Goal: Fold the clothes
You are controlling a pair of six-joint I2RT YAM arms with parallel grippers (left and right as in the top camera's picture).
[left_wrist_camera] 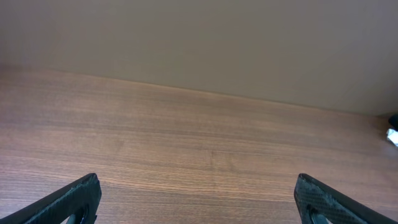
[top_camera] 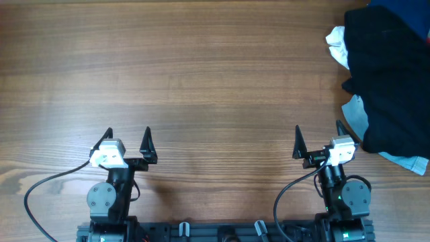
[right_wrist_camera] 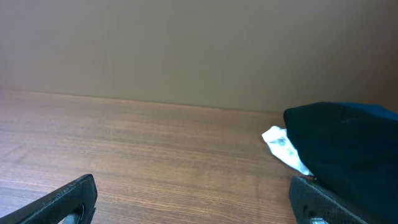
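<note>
The clothes point(top_camera: 390, 74), a large black soft garment, lie crumpled in a heap at the table's far right; in the right wrist view they point(right_wrist_camera: 348, 146) fill the right side. My right gripper point(top_camera: 318, 132) is open near the front edge, its right finger just short of the heap's lower left edge. Nothing sits between its fingers point(right_wrist_camera: 314, 199). My left gripper point(top_camera: 127, 134) is open over bare wood at the front left, far from the heap. Its fingers point(left_wrist_camera: 78, 196) frame only tabletop.
White fabric point(top_camera: 337, 46) pokes out at the heap's upper left, seen too in the right wrist view point(right_wrist_camera: 281, 144). Light blue cloth point(top_camera: 356, 113) shows under the heap's lower left edge. The wooden table point(top_camera: 201, 74) stretches left of the heap.
</note>
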